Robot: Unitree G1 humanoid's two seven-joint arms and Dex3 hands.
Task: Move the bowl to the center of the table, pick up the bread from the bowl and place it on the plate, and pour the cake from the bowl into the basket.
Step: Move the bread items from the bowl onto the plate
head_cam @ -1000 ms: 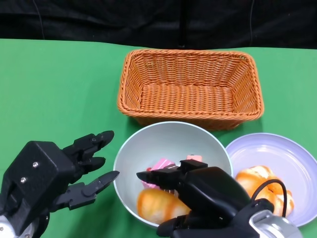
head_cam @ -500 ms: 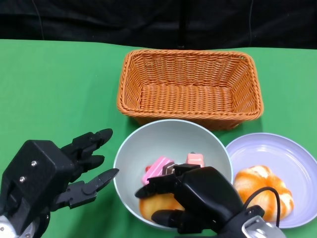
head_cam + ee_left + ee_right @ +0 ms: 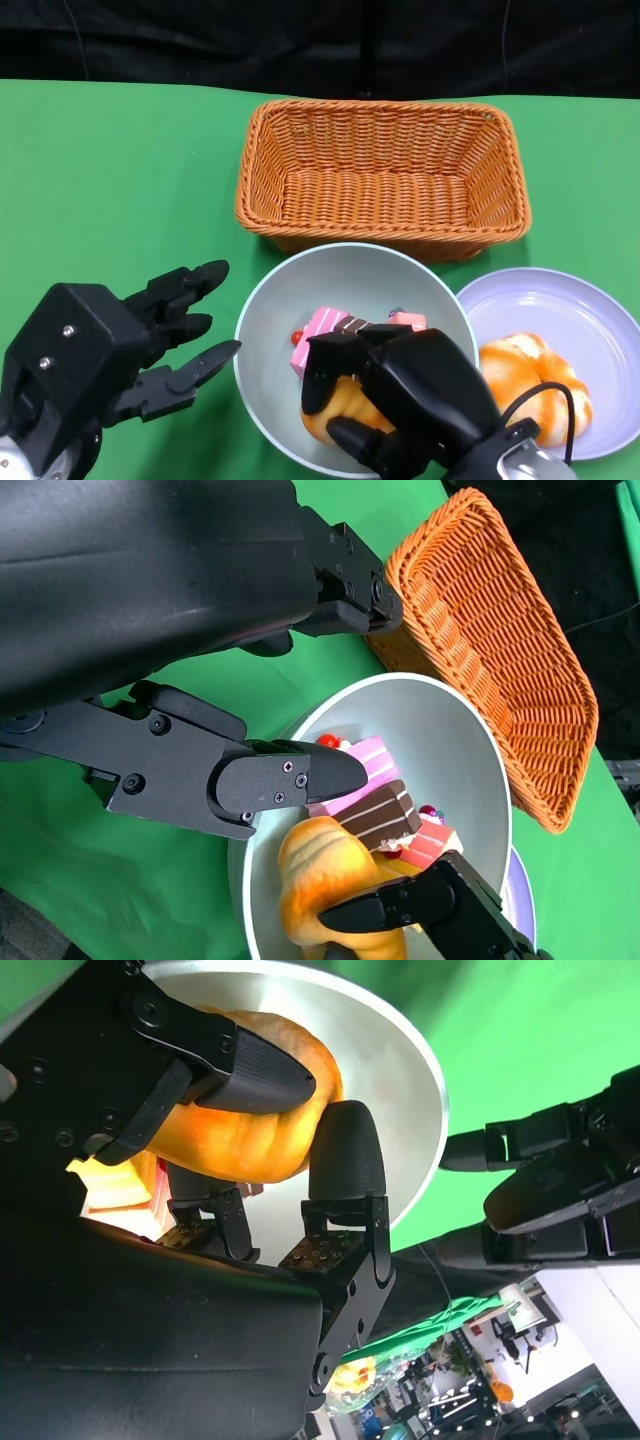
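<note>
So the bowl [image 3: 350, 290] was already sitting mid-table, just in front of the basket [image 3: 382, 175], and one bread [image 3: 520, 375] was on the plate [image 3: 575, 310]. The right hand [image 3: 400, 395] had its fingers wrapped around the other bread [image 3: 240, 1125] down in the bowl. The left hand [image 3: 110, 350] hovered beside the bowl, spread and empty. The cake [image 3: 375, 805] wasn't poured yet.

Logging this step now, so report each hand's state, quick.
Left hand: open, holding nothing, beside the pale grey round bowl.
Right hand: closed around the golden-orange bread roll inside that bowl.
</note>
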